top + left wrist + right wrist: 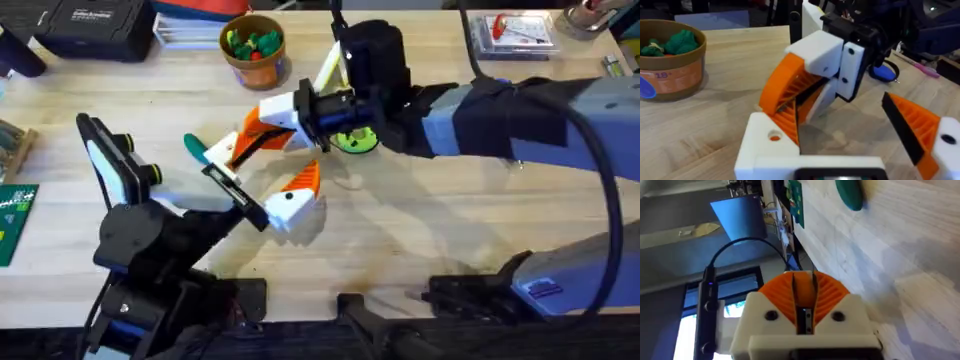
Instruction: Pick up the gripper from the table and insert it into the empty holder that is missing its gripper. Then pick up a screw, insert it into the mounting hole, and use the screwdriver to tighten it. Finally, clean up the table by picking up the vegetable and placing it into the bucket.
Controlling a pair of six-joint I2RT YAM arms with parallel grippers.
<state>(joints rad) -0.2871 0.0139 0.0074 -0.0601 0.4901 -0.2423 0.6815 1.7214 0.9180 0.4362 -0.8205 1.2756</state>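
vegetable: dark green pod [195, 148] lies flat on the bench [440, 230], left of centre, just beside the orange tips of the two hands; in the right wrist view it [850, 192] lies on bare wood, well ahead of that hand's fingers
bucket: tan cup with orange band [257, 74] stands upright at the far side of the bench, behind the hands, with green and orange toy pieces inside; in the left wrist view [675, 75] it stands apart from both hands
gripper (loose orange finger): held between the right hand's own orange pads mid-bench
right hand: [255, 138] reaches in from the right on the blue-sleeved arm, tips pointing toward the pod; in its own wrist view [802, 300] the two ribbed orange pads are held apart by an orange piece gripped between them
left hand: [270, 170] comes up from the lower left with its fingers spread wide and nothing between them; in the left wrist view [840, 115] one finger [782, 125] sits right at the tips of the right hand [795, 100], the other finger [920, 130] is well off to the side
black part with pale blue bar: [108, 160] mounted on the left arm itself
lime-green disc: [352, 140] on the bench under the right arm's wrist
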